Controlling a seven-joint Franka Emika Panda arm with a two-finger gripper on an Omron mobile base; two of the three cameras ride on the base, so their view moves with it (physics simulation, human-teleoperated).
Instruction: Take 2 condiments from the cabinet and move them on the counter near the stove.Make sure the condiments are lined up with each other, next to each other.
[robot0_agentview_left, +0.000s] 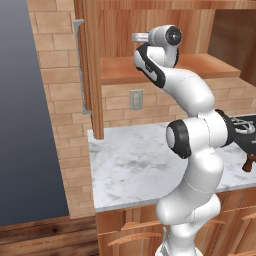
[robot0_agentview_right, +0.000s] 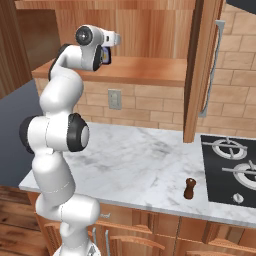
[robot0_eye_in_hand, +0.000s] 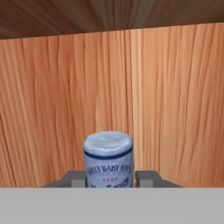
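Though clamped by pincer (robot0_eye_in_hand: 109, 180), bottle (robot0_eye_in_hand: 108, 159) base cropped.

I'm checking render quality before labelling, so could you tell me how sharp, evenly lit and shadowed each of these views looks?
Left base view: flat, even light, no glare, faint grey mottling on the counter. Right base view: equally soft, the brown bottle sharp beside the stove, with hardly any shadow. Hand view: the bottle between the fingers is blurry, its label barely legible; the cabinet grain is smeared, darker at the top.
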